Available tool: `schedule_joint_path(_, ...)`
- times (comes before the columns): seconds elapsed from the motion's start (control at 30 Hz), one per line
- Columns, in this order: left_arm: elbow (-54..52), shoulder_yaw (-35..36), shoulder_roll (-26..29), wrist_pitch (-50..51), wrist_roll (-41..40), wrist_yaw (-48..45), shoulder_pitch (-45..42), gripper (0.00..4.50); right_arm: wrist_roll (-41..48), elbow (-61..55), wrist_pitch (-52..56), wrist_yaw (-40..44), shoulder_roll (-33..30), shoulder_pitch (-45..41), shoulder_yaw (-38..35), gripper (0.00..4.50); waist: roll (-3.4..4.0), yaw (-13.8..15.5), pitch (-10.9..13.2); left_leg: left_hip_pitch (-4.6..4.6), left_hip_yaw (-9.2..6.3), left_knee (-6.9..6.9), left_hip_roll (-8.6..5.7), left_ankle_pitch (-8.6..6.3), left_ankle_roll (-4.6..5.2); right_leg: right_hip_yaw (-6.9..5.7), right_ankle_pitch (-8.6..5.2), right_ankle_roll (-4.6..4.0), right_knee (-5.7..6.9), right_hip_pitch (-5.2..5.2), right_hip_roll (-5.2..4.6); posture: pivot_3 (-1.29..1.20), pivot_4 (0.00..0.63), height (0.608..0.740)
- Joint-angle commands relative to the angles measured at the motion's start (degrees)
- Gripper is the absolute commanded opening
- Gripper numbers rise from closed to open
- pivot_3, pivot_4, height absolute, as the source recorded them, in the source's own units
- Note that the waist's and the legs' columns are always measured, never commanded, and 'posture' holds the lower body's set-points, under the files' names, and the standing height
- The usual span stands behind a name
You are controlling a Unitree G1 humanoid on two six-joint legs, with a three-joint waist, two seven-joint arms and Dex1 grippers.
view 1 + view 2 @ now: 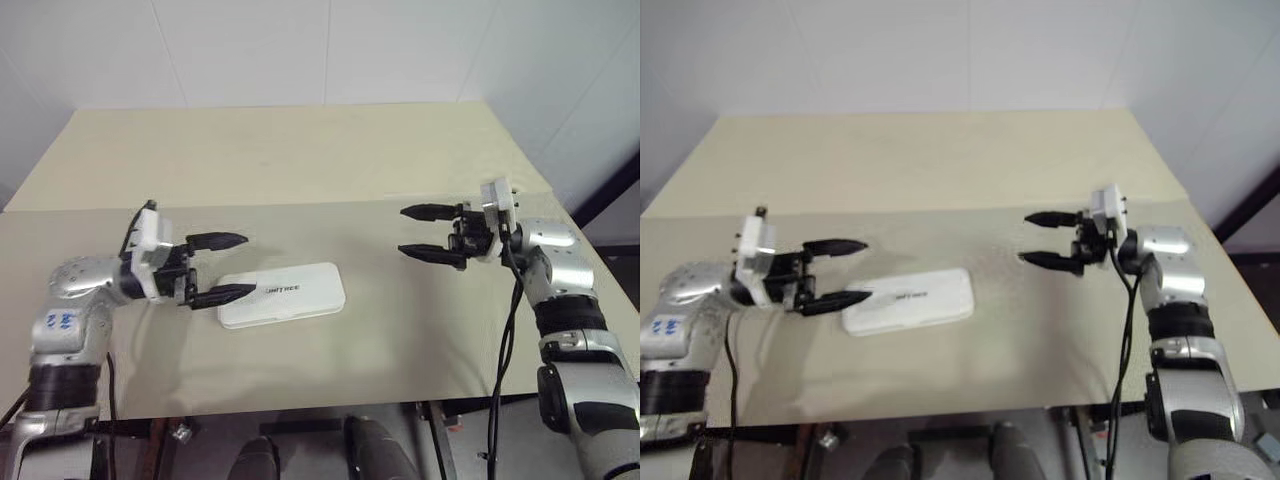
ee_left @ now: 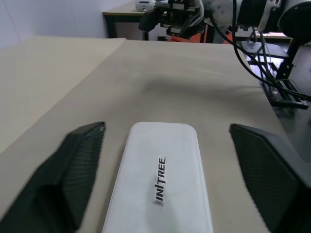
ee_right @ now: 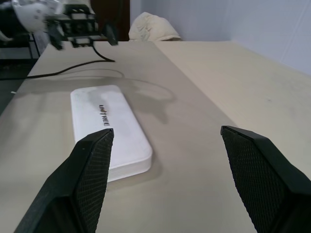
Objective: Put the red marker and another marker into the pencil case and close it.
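The white pencil case (image 1: 283, 294) lies flat on the table with its lid down and dark lettering on top. My left gripper (image 1: 248, 265) hovers open at the case's left end, one finger farther from me than the other, touching nothing. In the left wrist view its fingers (image 2: 73, 179) stand wide on either side of the case (image 2: 163, 179). My right gripper (image 1: 401, 231) is open and empty, held above the table well to the right of the case and pointing towards it. The red marker and the other marker are out of view.
The beige table (image 1: 300, 150) runs far back to a white wall; its front edge lies close below the case. A black cable (image 1: 505, 330) hangs along my right arm. Beyond the table's right end stand a dark frame and cables (image 2: 277, 73).
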Motion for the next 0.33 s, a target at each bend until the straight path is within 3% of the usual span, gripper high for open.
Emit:
schedule_joint_path(0.03,-3.2,3.7,2.5,1.6,-3.2,0.7,1.2,4.46,-0.2,1.7,-1.8,4.1,-0.8,-3.2,-0.7,4.50,0.00,0.0,0.0,0.00,0.00,0.00,0.00,0.00,0.00,0.00,0.00,-0.01,0.00,0.00,0.00,0.00,0.150,0.740)
schedule_joint_path(0.33,-3.4,13.0,6.0,2.3,-7.2,4.0,2.7,4.46,0.4,1.6,-2.7,2.7,0.4,-2.7,-1.4,4.50,0.03,-0.1,0.0,-0.03,0.03,-0.09,0.02,-0.11,-0.01,-0.02,-0.04,-0.02,-0.18,-0.02,-0.01,0.00,0.150,0.740)
